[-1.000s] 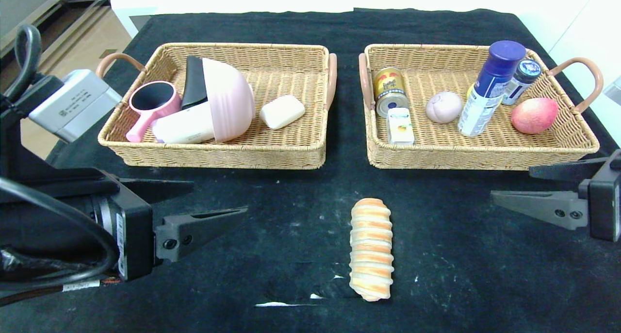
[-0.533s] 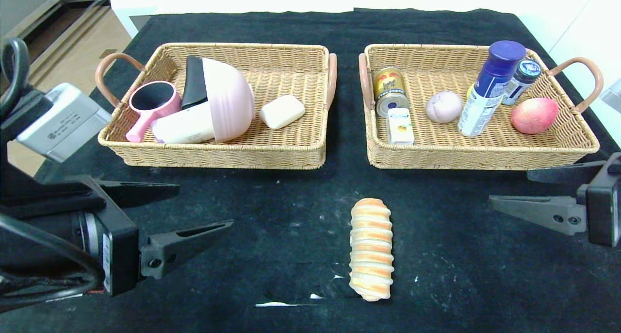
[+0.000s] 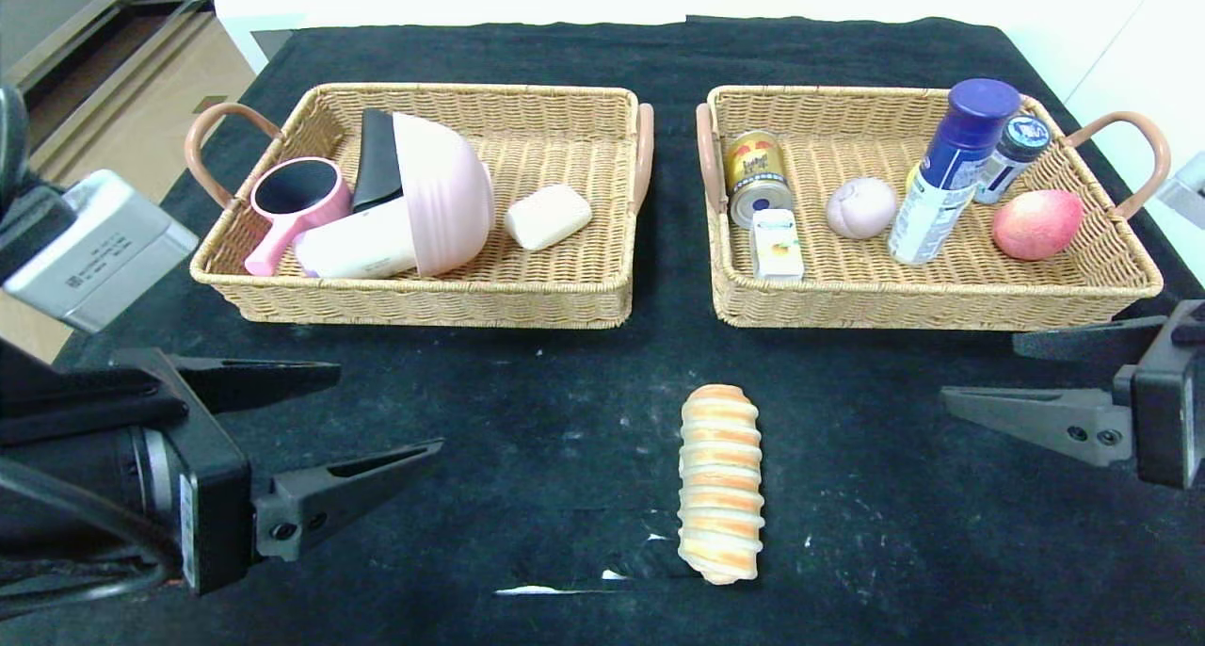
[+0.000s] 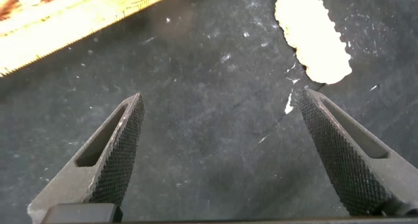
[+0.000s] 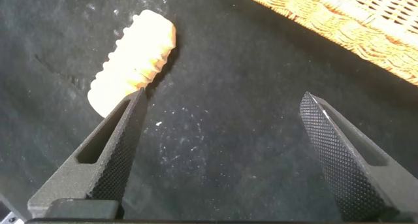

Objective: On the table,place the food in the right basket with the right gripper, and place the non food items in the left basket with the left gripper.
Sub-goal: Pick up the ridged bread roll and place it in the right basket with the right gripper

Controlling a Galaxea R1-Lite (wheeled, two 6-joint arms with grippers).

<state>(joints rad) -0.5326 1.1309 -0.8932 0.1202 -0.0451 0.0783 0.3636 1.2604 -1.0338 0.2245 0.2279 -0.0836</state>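
Note:
A striped bread roll (image 3: 720,483) lies alone on the black table, near the front middle. My left gripper (image 3: 390,410) is open and empty, low over the table to the left of the roll. My right gripper (image 3: 979,371) is open and empty, to the right of the roll, just in front of the right basket (image 3: 932,309). The left basket (image 3: 424,299) stands at the back left. In the left wrist view the roll (image 4: 313,38) lies beyond my open gripper (image 4: 221,96). In the right wrist view the roll (image 5: 134,61) lies beyond one finger of my open gripper (image 5: 223,95).
The left basket holds a small pink pan (image 3: 287,199), a pink bowl (image 3: 442,189), a white bottle (image 3: 362,243) and a soap bar (image 3: 548,217). The right basket holds a can (image 3: 756,177), a small carton (image 3: 778,243), a spray can (image 3: 951,170) and a peach (image 3: 1036,223).
My left arm has drawn back to the left and toward the table's front edge. My right gripper has shifted slightly left and toward the front. The roll has not moved.

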